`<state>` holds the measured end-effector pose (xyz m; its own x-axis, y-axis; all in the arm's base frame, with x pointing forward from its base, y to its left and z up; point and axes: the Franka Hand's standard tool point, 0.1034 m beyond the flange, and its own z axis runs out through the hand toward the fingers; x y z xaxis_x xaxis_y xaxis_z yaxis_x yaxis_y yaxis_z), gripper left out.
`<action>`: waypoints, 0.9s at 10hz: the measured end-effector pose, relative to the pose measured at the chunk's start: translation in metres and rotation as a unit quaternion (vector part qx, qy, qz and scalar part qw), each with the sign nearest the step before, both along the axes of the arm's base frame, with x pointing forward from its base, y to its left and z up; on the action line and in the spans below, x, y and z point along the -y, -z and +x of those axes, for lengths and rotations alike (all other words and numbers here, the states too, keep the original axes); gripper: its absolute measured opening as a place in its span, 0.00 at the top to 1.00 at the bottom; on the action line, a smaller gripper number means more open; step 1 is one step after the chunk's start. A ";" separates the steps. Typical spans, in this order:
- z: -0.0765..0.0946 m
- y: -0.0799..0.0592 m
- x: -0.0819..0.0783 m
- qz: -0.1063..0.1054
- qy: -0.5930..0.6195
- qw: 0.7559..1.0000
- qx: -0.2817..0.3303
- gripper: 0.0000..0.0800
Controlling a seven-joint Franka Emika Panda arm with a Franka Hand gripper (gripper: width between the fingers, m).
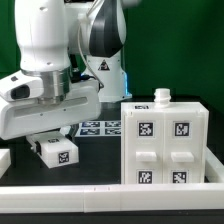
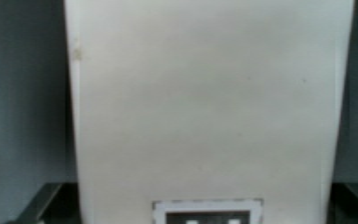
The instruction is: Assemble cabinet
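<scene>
The cabinet (image 1: 165, 140), a large white box with drawer-like blocks and square markers on its front, stands at the exterior view's right. A small white knob (image 1: 162, 96) sticks up from its top. My gripper (image 1: 54, 140) is to the cabinet's left, low over the table, shut on a white piece (image 1: 58, 152) that bears a marker. In the wrist view this white piece (image 2: 194, 100) fills the frame between my dark fingers (image 2: 51, 203), and its marker (image 2: 208, 212) is near the gripper (image 2: 201, 206). The cabinet does not show in the wrist view.
The marker board (image 1: 100, 127) lies flat on the dark table behind my gripper. A white wall (image 1: 100, 196) runs along the front edge. Another white part (image 1: 4, 158) pokes in at the exterior view's left edge. The arm's base stands at the back.
</scene>
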<state>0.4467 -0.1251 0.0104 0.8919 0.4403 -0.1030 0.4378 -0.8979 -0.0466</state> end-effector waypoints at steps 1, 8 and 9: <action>0.000 -0.002 -0.002 0.001 0.001 1.000 -0.003 0.30; 0.037 -0.111 -0.072 0.016 0.020 1.000 -0.017 0.30; 0.046 -0.124 -0.081 0.016 0.025 0.999 -0.018 0.30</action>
